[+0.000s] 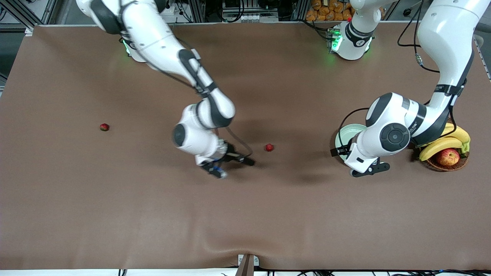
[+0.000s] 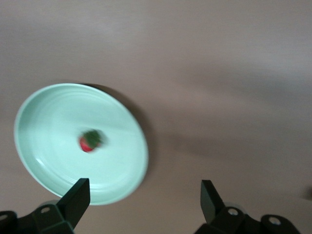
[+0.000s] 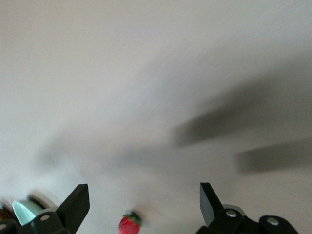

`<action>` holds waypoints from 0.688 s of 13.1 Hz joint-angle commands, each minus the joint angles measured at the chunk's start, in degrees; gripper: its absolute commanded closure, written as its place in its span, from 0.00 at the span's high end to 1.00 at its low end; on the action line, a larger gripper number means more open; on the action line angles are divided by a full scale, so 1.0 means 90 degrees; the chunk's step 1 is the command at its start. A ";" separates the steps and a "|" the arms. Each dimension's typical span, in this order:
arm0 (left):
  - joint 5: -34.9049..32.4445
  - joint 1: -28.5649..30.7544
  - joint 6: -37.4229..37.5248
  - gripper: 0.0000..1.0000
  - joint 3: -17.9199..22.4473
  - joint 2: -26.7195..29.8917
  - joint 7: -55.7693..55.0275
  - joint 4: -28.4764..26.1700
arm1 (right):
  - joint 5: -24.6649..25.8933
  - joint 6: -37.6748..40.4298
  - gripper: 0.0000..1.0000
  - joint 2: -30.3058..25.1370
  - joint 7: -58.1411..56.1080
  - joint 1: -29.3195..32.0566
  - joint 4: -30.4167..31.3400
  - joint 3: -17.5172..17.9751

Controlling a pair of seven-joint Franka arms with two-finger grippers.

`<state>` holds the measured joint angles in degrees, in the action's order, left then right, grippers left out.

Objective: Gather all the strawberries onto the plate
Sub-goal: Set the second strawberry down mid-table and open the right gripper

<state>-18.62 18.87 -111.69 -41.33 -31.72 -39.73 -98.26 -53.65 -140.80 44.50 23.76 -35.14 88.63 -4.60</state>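
Right gripper (image 1: 232, 165): spread, empty, low beside mid-table berry (image 1: 269, 147); centre over the berry toward the right arm's table edge, then close gently.
Left gripper (image 1: 362, 163): released, waiting over plate (image 1: 342, 135).
Other berries: one on plate (image 2: 89, 141), one (image 1: 104, 127) toward the right arm's table edge.

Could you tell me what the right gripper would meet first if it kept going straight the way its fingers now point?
Either the strawberry near mid-table or the bare table top: the open right gripper is close to the berry, but whether its path would meet or miss it is unclear.
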 commanded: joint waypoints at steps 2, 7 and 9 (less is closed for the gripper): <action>0.0155 -0.0980 0.0105 1.00 -0.0027 -0.0331 -0.0845 0.0544 | 0.1267 0.0757 1.00 -0.1515 -0.0479 0.1263 0.1800 0.0130; 0.0115 -0.2066 -0.0946 1.00 0.0031 -0.1142 -0.2662 0.0830 | 0.4042 0.2928 1.00 -0.1732 -0.2136 0.3598 0.1783 0.0130; 0.0105 -0.2582 -0.1309 1.00 0.0449 -0.1299 -0.3035 0.0839 | 0.4679 0.2978 1.00 -0.1732 -0.3094 0.4087 0.1831 0.0120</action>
<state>-17.65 -0.94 -121.36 -40.30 -41.34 -64.53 -92.75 -16.46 -113.93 30.54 1.51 -1.07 102.79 -4.91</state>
